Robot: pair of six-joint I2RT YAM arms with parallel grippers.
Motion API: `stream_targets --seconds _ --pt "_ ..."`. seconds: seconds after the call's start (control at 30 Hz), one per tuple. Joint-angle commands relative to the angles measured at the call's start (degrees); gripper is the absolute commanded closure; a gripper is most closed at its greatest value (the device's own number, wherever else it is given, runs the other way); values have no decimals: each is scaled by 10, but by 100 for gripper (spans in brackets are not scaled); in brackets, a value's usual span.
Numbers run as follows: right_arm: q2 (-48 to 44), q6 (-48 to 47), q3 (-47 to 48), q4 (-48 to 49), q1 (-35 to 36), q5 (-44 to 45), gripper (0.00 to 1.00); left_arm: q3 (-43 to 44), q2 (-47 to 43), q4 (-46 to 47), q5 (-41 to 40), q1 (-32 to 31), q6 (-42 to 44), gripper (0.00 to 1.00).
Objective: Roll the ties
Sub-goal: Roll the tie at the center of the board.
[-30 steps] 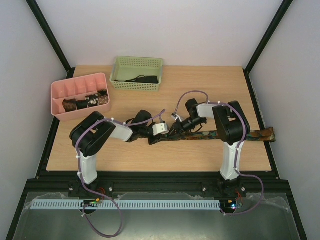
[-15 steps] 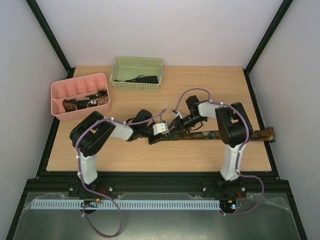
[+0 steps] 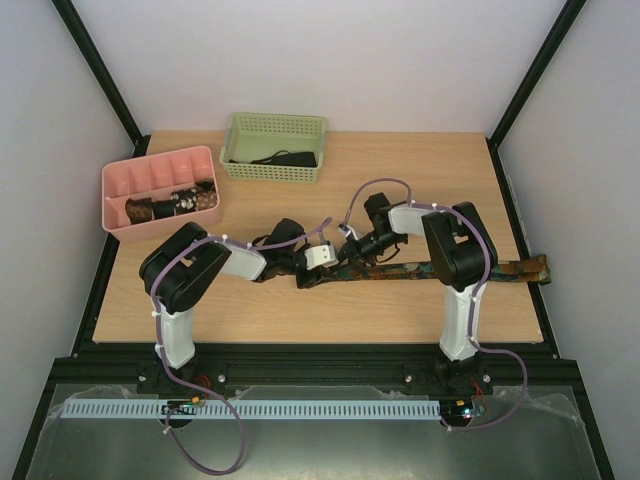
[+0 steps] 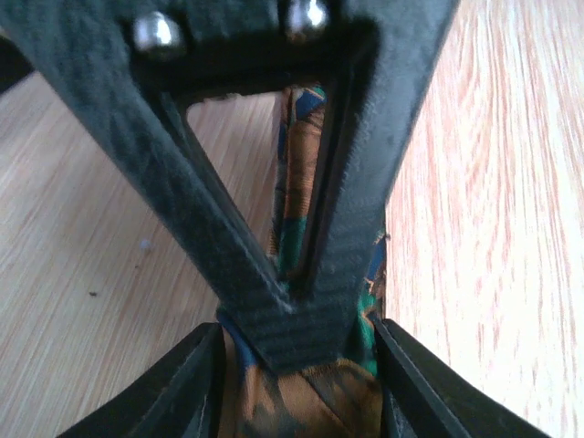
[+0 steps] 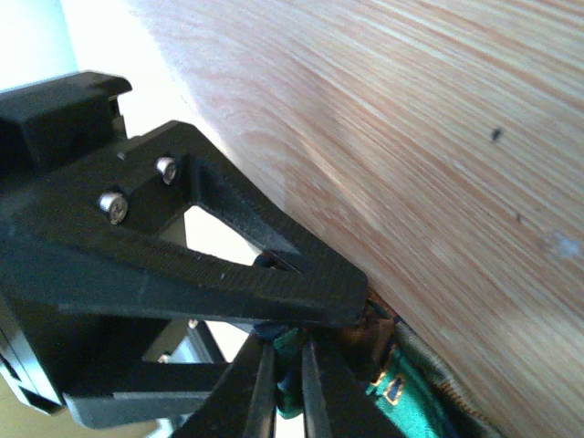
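Note:
A long orange-green mottled tie (image 3: 470, 268) lies flat across the table, its right end at the table's right edge. Its left end is gathered between both grippers. My left gripper (image 3: 318, 268) is shut on the bunched orange-green fabric (image 4: 310, 401), which fills the gap between its fingers (image 4: 196, 388). My right gripper (image 3: 350, 250) meets it from the right and is shut on a thin fold of green fabric (image 5: 290, 351). In each wrist view, the other gripper's black triangular finger crosses the tie.
A pink divided tray (image 3: 160, 160) at the back left holds small coiled ties (image 3: 170, 205). A green basket (image 3: 275, 125) behind it holds a dark tie (image 3: 285, 158). Purple cables loop over both arms.
My right gripper and wrist have shifted slightly left, closer to the left gripper. The left arm and the tie's long strip have stayed in place.

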Motion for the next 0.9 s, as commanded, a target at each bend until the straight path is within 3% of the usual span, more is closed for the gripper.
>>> stream_targets --seconds 0.0,0.1,0.2,0.47,0.57,0.7,0.87 --pt "1 -22 -8 -31 -7 19 99 -37 2 -42 -32 11 -1 48" --pt "8 -30 -6 -39 -8 16 99 -44 -8 -5 -12 10 -16 37" --pt "8 -29 -10 -32 -8 12 99 -44 -10 32 -3 6 -34 33" --pt "6 -24 -11 -23 -8 4 99 -9 21 21 9 -14 -27 34" --pt "3 -19 -10 -19 -8 -2 99 -1 31 7 -6 -16 -30 38" --pt "-4 -14 -13 -20 -13 -9 99 6 34 -36 -39 -14 -19 55" --pt "-6 -36 -22 -48 -35 1 99 -15 16 -77 -18 3 4 66"
